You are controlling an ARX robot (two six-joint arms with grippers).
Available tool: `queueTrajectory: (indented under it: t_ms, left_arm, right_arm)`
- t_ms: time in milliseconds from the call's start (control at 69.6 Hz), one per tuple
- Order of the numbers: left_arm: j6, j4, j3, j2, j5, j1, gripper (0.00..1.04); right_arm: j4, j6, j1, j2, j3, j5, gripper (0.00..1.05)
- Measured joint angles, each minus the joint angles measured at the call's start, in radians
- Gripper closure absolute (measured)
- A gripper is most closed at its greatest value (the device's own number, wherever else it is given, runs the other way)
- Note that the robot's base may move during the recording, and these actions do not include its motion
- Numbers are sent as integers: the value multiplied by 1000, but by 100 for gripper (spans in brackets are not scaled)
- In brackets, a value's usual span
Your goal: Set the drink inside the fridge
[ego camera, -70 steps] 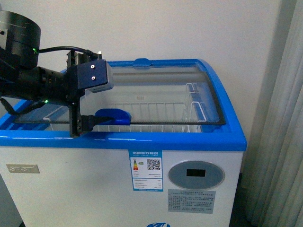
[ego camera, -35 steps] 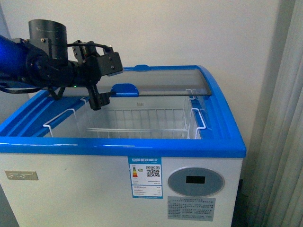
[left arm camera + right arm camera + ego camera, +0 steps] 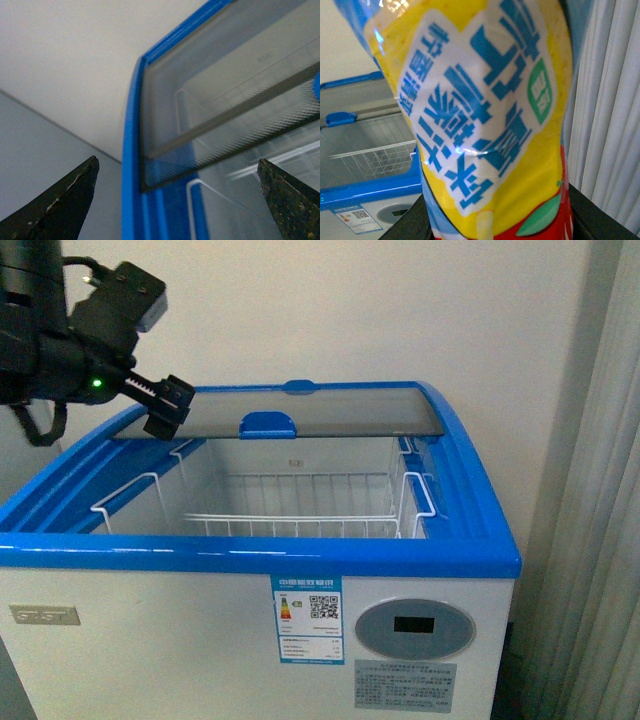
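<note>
While open, fridge [image 3: 250, 552] by white wall [image 3: 350, 310], curtain [image 3: 590, 540] rt.

Gripper [image 3: 176, 161] spread wide beside fridge [image 3: 131, 190] rim

Front view faces fridge [image 3: 260, 550]; both wrist views share it.

Ahead of me: a plain off-white wall [image 3: 400, 310], unmarked, under soft, even light. To my right: a pale grey-white curtain [image 3: 600, 490] hanging in vertical folds. My right wrist view shows the same curtain [image 3: 610, 100] in close folds. My left wrist view shows the wall [image 3: 75, 50] meeting a flat grey surface [image 3: 30, 150] along one straight edge.
</note>
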Motion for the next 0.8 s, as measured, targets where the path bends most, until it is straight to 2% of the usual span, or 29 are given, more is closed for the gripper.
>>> queueTrajectory:
  t_ms: [101,129,172,201,216,316,359,374,417,431,474,503,560,661,805]
  left_arm:
    - [-176,19,-232,-199,61,-20,8]
    - [-241,48,-314,-268,45,-30,10]
    - [-332,183,-469,-383,-38,-42,19]
    - [-354,233,-531,-432,-55,-43,23]
    - [-388,295,-621,-503,-69,-41,28]
    - [-450,394,-834,-671,-76,-14,44]
    - [-465,413,-902,-711,-75,-2,51]
    - [-468,417,-917,-719,-75,1,53]
    - [-477,428,-974,-739,-72,11,60]
    - [-479,430,-986,-742,-69,12,61]
    - [-485,438,-1035,-755,-54,15,68]
    - [-486,442,-1056,-761,-48,16,72]
    - [-490,457,-1128,-805,-33,23,86]
    - [-493,470,-1181,-863,-27,38,102]
    - [-497,473,-1249,-928,-18,54,102]
  right_arm:
    - [0,0,0,0,0,0,62]
    - [0,0,0,0,0,2,62]
    - [0,0,0,0,0,2,62]
    - [0,0,0,0,0,1,62]
    - [0,0,0,0,0,0,62]
    - [0,0,1,0,0,6,62]
    - [-39,-23,-19,17,15,-38,62]
    - [-116,-60,-47,33,52,-121,62]
    - [-241,-137,-96,71,116,-253,62]
    - [-312,-179,-121,94,154,-329,62]
    - [-415,-307,-149,147,210,-451,62]
    - [-438,-351,-153,175,226,-505,62]
    - [-415,-600,-145,299,263,-670,62]
    - [-355,-838,-116,438,333,-692,62]
    - [-293,-1111,-69,683,489,-615,62]
